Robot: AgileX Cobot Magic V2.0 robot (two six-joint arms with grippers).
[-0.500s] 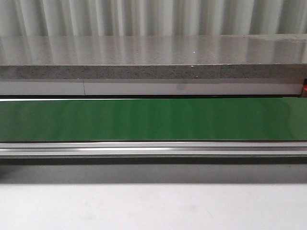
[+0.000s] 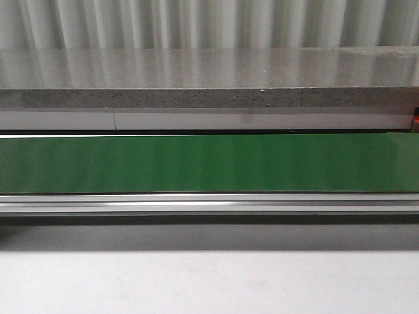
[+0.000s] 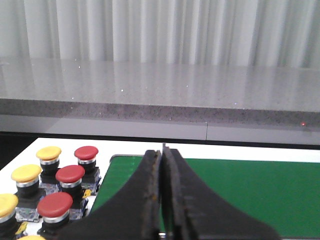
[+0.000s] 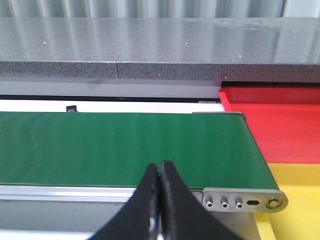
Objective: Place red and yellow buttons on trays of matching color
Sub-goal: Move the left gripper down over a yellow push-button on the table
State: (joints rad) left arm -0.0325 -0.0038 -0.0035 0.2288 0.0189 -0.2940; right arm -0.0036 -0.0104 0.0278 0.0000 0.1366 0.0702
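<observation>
1. Green conveyor belt (image 2: pixel 209 163) taken as landmark: bare along its whole visible length in the front view, no button riding on it, neither arm showing there.
2. Left gripper (image 3: pixel 162 200) hanging over the belt's left end, jaws pressed together, nothing between them.
3. Buttons clustered just off that left end on a white surface: red buttons (image 3: pixel 70 174) and yellow buttons (image 3: pixel 26 173), mushroom caps up on dark bodies, packed close, some touching.
4. Right gripper (image 4: pixel 159 200) above the belt near its right end, fingers likewise closed and empty.
5. Red tray (image 4: pixel 280 120) just past the belt's right-end roller, on the far side; yellow tray (image 4: pixel 295 200) beside it, nearer. Both seemingly without buttons in the parts visible.
6. Step in hand, by judgement: first pick not yet begun, most likely with the left arm.
7. To do it well: open the jaws wide before descending; choose an outer button, such as the red one closest to the belt, to avoid knocking neighbours; close on the body under the cap, not the domed top; lift straight up; set down upright and centred on the belt.
8. Readable writing: none. No brand or label legible on belt, trays or buttons.
</observation>
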